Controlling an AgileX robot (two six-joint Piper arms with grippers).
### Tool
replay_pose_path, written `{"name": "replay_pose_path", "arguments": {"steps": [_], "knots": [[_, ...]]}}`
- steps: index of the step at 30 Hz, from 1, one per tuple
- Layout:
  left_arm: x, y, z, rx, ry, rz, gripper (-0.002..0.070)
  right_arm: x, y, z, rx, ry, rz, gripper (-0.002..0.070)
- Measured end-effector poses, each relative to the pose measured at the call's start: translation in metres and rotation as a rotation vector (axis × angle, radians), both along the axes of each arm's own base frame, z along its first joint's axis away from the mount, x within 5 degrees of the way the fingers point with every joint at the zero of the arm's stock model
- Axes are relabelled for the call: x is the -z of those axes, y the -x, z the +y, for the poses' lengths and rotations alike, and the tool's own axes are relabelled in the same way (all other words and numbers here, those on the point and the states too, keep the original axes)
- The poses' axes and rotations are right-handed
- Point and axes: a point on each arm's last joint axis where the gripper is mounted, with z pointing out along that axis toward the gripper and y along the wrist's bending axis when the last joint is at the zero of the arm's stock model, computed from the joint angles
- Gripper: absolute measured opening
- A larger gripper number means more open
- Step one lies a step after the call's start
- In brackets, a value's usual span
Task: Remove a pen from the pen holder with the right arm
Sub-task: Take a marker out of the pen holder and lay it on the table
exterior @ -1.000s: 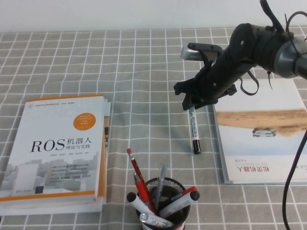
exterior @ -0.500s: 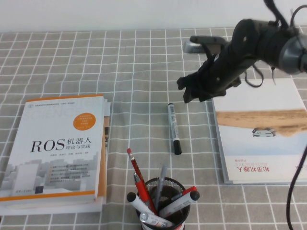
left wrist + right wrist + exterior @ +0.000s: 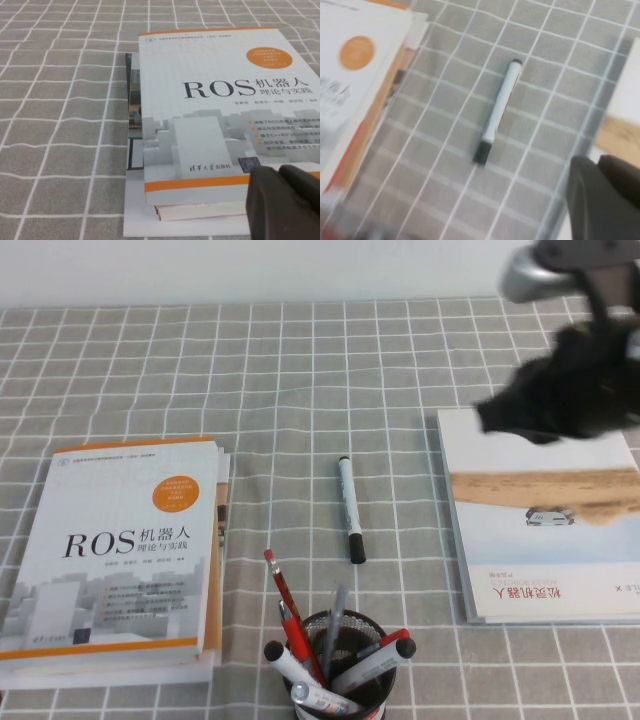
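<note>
A white marker pen with a black cap (image 3: pixel 351 508) lies loose on the checked cloth, between the two books; the right wrist view shows the pen (image 3: pixel 496 112) too. The black mesh pen holder (image 3: pixel 345 660) stands at the near edge with several pens and a red pencil in it. My right gripper (image 3: pixel 500 415) hangs blurred over the far corner of the right-hand book, well away from the pen; in its wrist view the right gripper (image 3: pixel 596 161) is shut and empty. My left gripper (image 3: pixel 276 171) is shut, hovering short of the near edge of the ROS book (image 3: pixel 220 115).
The ROS book (image 3: pixel 125 540) sits on a stack at the left. A white book with a tan band (image 3: pixel 545 530) lies at the right, under my right arm. Grey checked cloth (image 3: pixel 300 390) covers the table.
The pen left my right gripper and now lies on the cloth, further left than where it was held. My right arm has swung up and to the right, and its fingers have shut.
</note>
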Motion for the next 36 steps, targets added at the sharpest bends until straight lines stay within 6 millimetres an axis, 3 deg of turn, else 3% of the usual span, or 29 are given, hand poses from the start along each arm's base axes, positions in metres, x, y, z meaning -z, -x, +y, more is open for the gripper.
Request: {"name": "replay_pose_path", "arguments": {"steps": [6, 8, 17, 21, 28, 36], "knots": [[0.000, 0.000, 0.000, 0.000, 0.000, 0.000, -0.0004, -0.021, 0.084, -0.043, 0.010, -0.079, -0.144, -0.0011], [0.000, 0.000, 0.000, 0.000, 0.000, 0.000, -0.0004, -0.020, 0.109, -0.056, 0.032, -0.121, -0.174, -0.0012], [0.000, 0.000, 0.000, 0.000, 0.000, 0.000, -0.0004, 0.014, 0.172, -0.091, 0.067, -0.136, -0.228, -0.0012], [0.000, 0.000, 0.000, 0.000, 0.000, 0.000, -0.0004, 0.034, 0.182, -0.098, 0.073, -0.120, -0.247, -0.0012], [0.000, 0.000, 0.000, 0.000, 0.000, 0.000, -0.0004, 0.076, 0.172, -0.099, 0.096, -0.076, -0.301, -0.0012], [0.000, 0.000, 0.000, 0.000, 0.000, 0.000, -0.0004, 0.126, 0.180, -0.129, 0.388, -0.088, -0.395, -0.0012]]}}
